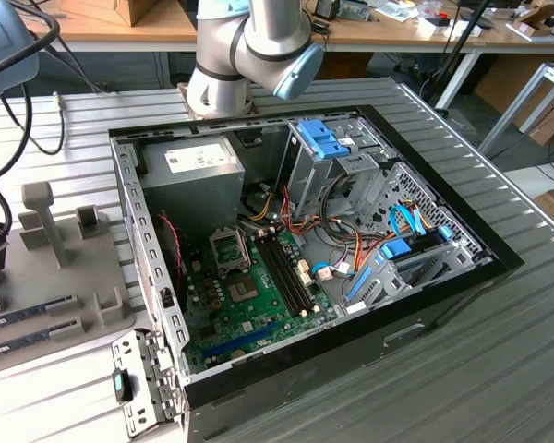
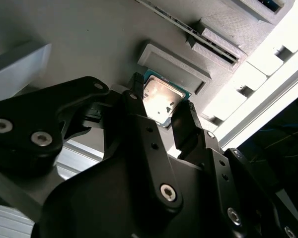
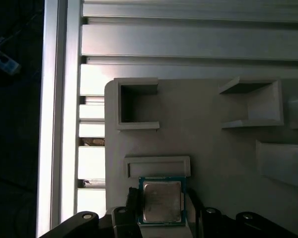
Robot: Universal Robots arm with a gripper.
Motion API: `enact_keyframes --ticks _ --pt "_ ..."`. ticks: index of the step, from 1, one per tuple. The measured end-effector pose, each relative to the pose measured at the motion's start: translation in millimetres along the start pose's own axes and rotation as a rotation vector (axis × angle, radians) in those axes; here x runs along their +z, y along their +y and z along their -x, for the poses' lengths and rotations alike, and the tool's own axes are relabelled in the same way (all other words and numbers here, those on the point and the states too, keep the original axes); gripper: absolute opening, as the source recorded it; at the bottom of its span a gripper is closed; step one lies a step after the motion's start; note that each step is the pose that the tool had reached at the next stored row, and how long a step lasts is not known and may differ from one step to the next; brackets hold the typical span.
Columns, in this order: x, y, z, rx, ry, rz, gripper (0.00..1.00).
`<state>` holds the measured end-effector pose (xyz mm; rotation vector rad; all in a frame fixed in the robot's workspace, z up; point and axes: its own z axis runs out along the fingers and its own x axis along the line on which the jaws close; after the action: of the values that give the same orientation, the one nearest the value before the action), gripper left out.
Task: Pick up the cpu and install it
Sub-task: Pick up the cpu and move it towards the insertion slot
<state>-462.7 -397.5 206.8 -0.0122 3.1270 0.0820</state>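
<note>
**A:** Where is the cpu (image 3: 161, 201)?

**B:** At the grey holder plate (image 3: 213, 148), just beside a raised rectangular ledge (image 3: 158, 167). In both wrist views the end effector (image 3: 161, 210) straddles it on two opposite sides.

**A:** Clenched on it, or released?

**B:** I cannot tell. The end effector's black body comes right up to the chip's green rim, and shadow covers the lines where contact would show. Whether the chip rests on the plate or is raised off it is just as unclear.

**A:** How much of the chip shows?

**B:** In the first wrist view, the silvery top and the thin green rim. The near edge shows whole. In the second wrist view, glare washes out the metal top and the end effector hides the near part.

**A:** And the exterior view?

**B:** The arm (image 1: 249, 46) stands behind the open computer case (image 1: 137, 231) and runs out past the picture's upper edge. Inside the case lies the green motherboard (image 1: 231, 318) with its metal-framed socket (image 1: 229, 247). What sits within that frame is too small to make out. On the worktop (image 1: 397, 388), at the exterior view's left, memory sticks (image 1: 32, 311) lie in a grey holder, partly cut off by the edge.
</note>
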Motion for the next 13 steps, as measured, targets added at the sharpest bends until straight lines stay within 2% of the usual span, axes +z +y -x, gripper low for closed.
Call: enact_keyframes --ticks 13 --pt "-3.1 0.1 0.0 0.000 0.0001 0.0026 0.47"
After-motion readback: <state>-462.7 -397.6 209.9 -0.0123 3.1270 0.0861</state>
